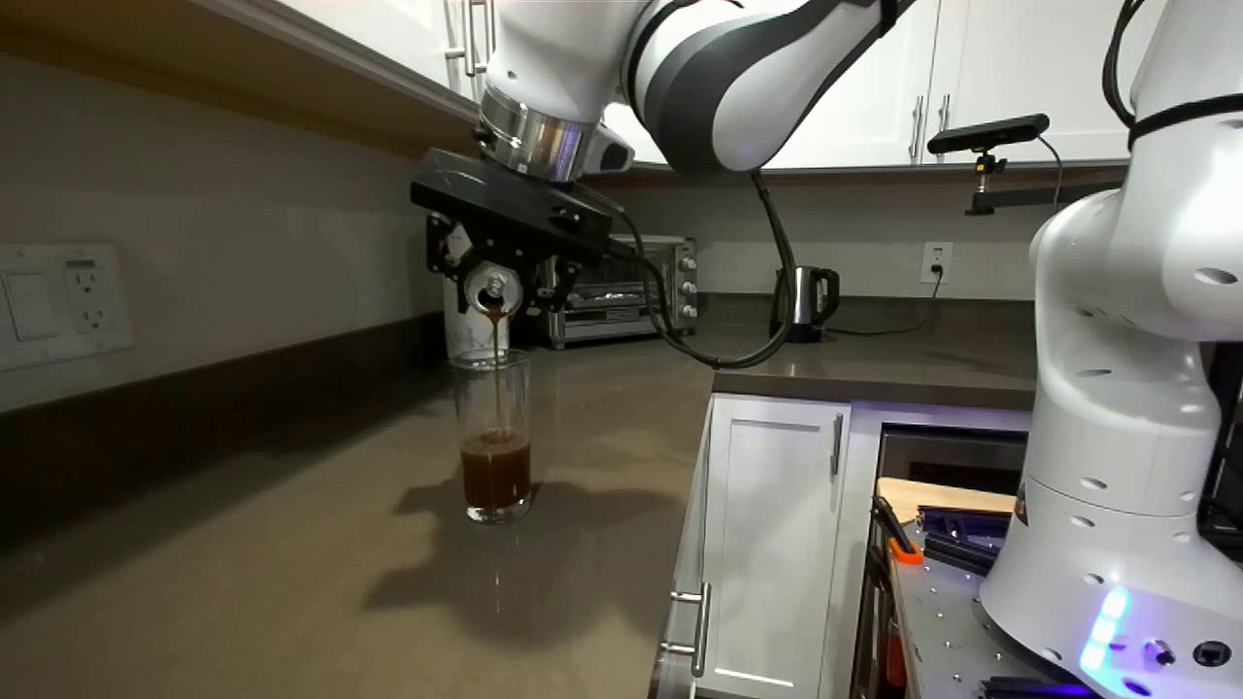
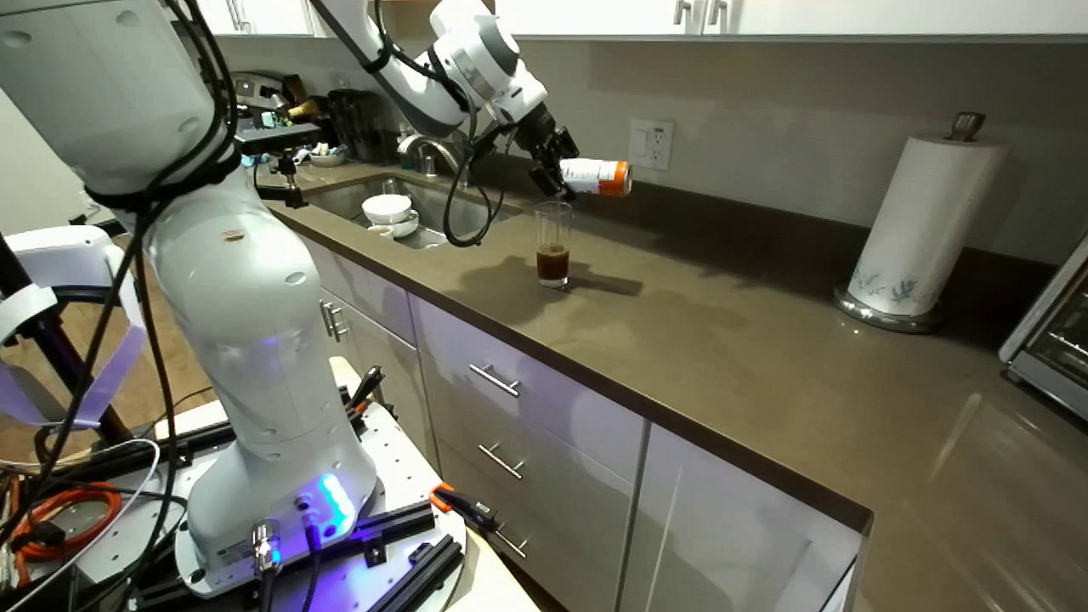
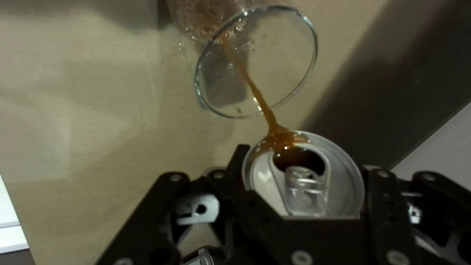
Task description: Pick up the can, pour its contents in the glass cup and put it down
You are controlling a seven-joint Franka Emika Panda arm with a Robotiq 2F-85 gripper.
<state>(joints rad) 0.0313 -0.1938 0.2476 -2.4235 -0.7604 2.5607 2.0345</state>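
The can (image 1: 495,277) is held in the air, tipped nearly onto its side, above the glass cup (image 1: 466,408). My gripper (image 3: 303,162) is shut on it, a finger at each side of the silver lid. In an exterior view the can (image 2: 595,176) shows a white label and an orange end pointing along the counter. A thin brown stream leaves the lid's opening and falls inside the rim of the clear glass cup (image 3: 235,117) without the can touching it. Upright on the counter, the glass cup (image 2: 553,225) is under half full of brown liquid.
A paper-towel roll (image 2: 926,221) stands by the backsplash on the brown counter (image 2: 722,365). Farther along are a toaster oven (image 1: 621,301) and a kettle (image 1: 806,303). The sink (image 2: 340,200) holds white bowls (image 2: 387,209). Upper cabinets (image 1: 855,87) hang above.
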